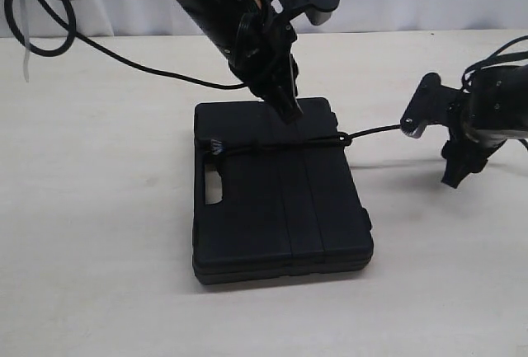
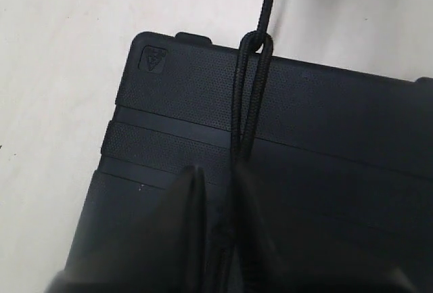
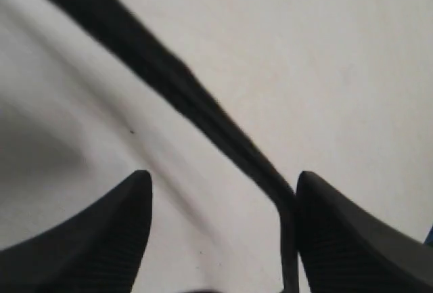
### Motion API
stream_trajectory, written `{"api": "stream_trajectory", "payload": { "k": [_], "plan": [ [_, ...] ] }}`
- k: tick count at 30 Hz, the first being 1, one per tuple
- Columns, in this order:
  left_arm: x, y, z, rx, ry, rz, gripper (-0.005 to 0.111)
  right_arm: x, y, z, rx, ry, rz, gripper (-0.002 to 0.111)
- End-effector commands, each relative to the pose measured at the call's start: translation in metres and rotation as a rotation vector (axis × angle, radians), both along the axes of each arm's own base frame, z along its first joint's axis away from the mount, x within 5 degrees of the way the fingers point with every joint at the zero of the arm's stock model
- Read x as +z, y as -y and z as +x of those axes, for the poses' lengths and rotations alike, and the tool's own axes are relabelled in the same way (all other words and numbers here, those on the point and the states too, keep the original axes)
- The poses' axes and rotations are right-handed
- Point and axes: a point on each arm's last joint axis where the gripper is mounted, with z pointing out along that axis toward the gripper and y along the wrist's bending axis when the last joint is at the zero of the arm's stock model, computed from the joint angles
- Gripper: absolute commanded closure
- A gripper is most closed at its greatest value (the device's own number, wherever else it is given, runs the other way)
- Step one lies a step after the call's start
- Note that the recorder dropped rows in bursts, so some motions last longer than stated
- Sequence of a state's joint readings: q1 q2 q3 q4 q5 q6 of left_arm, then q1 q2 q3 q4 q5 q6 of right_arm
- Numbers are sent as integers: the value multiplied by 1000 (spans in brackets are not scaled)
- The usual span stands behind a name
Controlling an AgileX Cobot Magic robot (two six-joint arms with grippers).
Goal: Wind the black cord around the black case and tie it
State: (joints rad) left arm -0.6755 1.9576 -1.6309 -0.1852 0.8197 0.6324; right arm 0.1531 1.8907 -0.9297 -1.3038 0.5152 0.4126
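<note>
The black case (image 1: 280, 209) lies flat on the table with its handle slot on the left. The black cord (image 1: 276, 146) crosses its far half from a knot at the left edge to a loop at the right edge (image 2: 254, 42). From there it runs taut towards my right gripper (image 1: 456, 174). My left gripper (image 1: 287, 108) (image 2: 218, 185) is above the case top, its fingers close together with the doubled cord (image 2: 245, 103) between them. My right gripper (image 3: 223, 179) is open above the table, and the cord (image 3: 176, 80) lies along the inside of one finger (image 3: 331, 218).
A thick black arm cable (image 1: 124, 58) loops over the table at the back left and leads to the left arm. A pale curtain hangs behind the table. Beige tabletop (image 1: 99, 233) surrounds the case on all sides.
</note>
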Motion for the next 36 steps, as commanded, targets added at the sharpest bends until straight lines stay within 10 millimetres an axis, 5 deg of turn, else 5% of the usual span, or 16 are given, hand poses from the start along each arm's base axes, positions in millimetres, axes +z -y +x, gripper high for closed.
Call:
{"api": "stream_trajectory", "payload": {
  "k": [1,15,20,25,36],
  "plan": [
    [4,-1,-2,30,-18,-19,92,8,-25,-8,23,-3,0,50],
    [39,-13,-17,134,-45,-87,94,91,-42,-39,-205,243,214,59],
    [45,-26,-30,201,11,-174,107,125,-43,-56,-257,330,390,81],
    [56,-47,-53,225,108,-260,107,154,-48,-76,-167,408,570,104],
    [95,-94,-105,270,343,-494,107,210,-52,-118,-91,603,933,104]
  ]
}}
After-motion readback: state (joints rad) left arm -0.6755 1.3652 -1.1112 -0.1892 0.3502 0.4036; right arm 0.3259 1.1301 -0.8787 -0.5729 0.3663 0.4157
